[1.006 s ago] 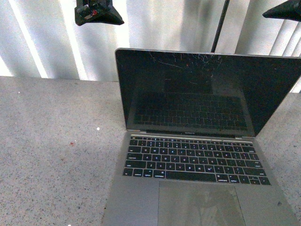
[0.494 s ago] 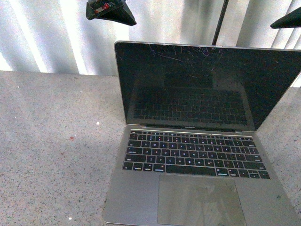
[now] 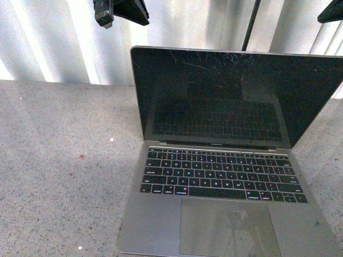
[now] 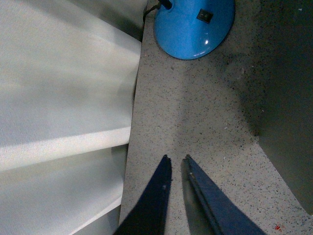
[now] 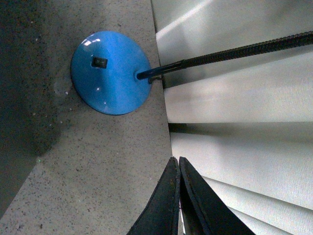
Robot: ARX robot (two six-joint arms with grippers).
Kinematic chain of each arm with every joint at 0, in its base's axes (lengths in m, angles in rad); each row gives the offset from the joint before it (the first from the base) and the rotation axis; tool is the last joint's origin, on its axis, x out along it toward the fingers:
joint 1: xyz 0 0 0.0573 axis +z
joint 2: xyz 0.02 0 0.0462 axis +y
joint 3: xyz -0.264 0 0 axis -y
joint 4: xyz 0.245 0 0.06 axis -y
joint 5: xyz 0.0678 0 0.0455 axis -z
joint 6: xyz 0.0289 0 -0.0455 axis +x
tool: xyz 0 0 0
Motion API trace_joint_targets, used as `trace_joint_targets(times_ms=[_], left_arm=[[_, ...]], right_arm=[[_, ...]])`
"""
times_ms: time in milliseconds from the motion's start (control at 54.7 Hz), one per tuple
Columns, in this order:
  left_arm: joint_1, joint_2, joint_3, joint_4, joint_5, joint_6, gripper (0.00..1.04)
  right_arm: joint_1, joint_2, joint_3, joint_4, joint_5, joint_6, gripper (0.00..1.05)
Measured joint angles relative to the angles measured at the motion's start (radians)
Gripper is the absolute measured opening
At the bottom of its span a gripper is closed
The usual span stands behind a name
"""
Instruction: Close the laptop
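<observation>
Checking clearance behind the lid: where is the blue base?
The blue base sits on the table behind the laptop, by the white wall, in both wrist views.

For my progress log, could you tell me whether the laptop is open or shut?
Open: the laptop has its screen upright and keyboard exposed.

Bench [image 3: 59, 160]: grey speckled stone, level, running back to a white pleated backdrop [image 3: 48, 43] with vertical folds in light and shade. I note one small red speck [image 3: 81, 157] on the surface, and one white fleck [image 3: 111, 140] near it, further back. I record a round, glossy blue lamp base [image 5: 110, 73] standing on the bench at its rear edge, close against the backdrop. It has a small black square switch [image 5: 100, 62] on top. A black ridged stem [image 5: 234, 51] leaves the base on the backdrop side and runs across the white folds
</observation>
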Motion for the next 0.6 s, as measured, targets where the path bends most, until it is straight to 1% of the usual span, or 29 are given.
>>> trace_joint_targets(times_ms=[37, 55, 220, 604], left_arm=[[0.0, 0.0, 0.0, 0.0, 0.0, -0.002, 0.04], [0.0, 0.0, 0.0, -0.001, -0.001, -0.003, 0.03], [-0.002, 0.0, -0.002, -0.008, -0.003, -0.004, 0.04], [-0.024, 0.0, -0.013, -0.004, -0.004, -0.002, 0.04]], right_arm=[[0.0, 0.0, 0.0, -0.007, 0.001, -0.002, 0.03], [0.0, 0.0, 0.0, -0.013, 0.001, -0.002, 0.03], [-0.001, 0.002, 0.002, -0.047, 0.006, -0.011, 0.03], [0.008, 0.011, -0.027, -0.069, 0.006, -0.013, 0.03]])
